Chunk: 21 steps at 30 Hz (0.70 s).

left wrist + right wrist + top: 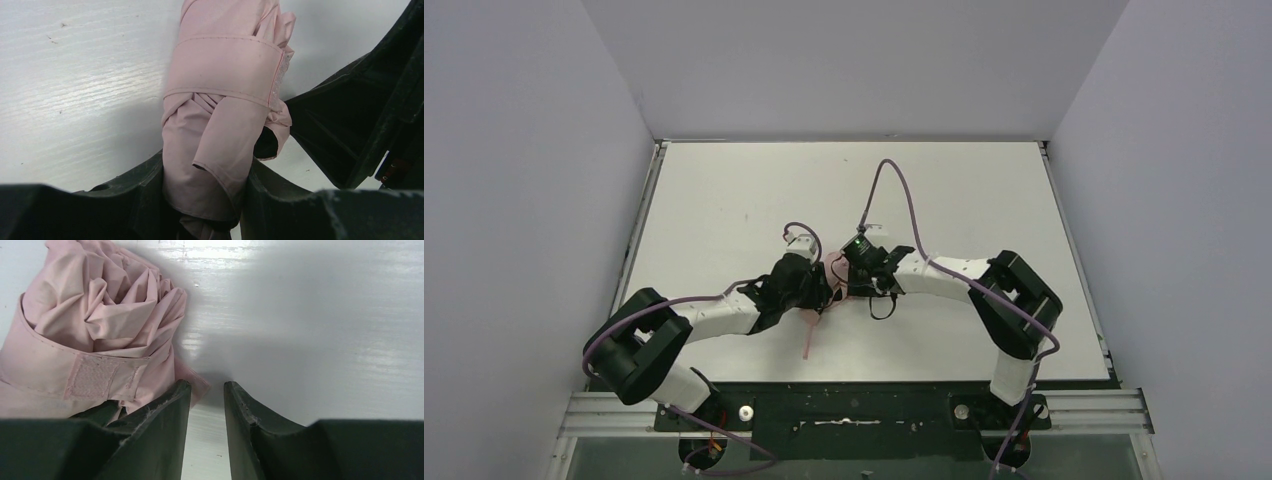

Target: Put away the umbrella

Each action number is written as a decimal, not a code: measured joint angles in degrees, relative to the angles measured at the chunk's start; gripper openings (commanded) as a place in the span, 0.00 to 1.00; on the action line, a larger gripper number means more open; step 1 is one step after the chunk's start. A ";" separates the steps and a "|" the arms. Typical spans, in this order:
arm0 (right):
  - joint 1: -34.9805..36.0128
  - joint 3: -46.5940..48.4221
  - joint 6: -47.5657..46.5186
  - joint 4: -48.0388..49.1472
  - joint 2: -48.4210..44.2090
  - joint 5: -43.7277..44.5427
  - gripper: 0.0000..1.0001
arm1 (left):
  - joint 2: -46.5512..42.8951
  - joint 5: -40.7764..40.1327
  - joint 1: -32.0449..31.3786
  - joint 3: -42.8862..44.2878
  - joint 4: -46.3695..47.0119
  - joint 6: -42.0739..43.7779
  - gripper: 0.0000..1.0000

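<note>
The pale pink umbrella (pixel 220 100) lies folded on the white table, with its closure band (pixel 225 65) wrapped round the fabric. My left gripper (pixel 207 165) is shut on the bundle, one finger on each side. In the top view the umbrella (pixel 832 268) is mostly hidden between the two grippers at mid-table, and its pink strap (pixel 810 335) trails toward the near edge. My right gripper (pixel 206 385) is just beside the umbrella's bunched end (pixel 100 315), its jaws slightly apart with a corner of pink fabric between them. The Velcro patch (pixel 92 377) faces the right wrist camera.
The white table (pixel 724 200) is enclosed by grey walls at the back and both sides. The right gripper's black body (pixel 360 115) is close on the right in the left wrist view. Purple cables (pixel 894 180) arch over the arms.
</note>
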 measured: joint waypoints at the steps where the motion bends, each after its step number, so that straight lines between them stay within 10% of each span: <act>1: 0.09 0.09 -0.02 -0.02 0.09 -0.02 0.34 | 0.00 0.00 0.00 0.00 0.00 -0.04 0.00; 21: 3.76 8.17 -3.15 -7.69 5.44 3.67 0.33 | -0.59 -0.37 -0.22 -1.01 0.87 -0.55 0.00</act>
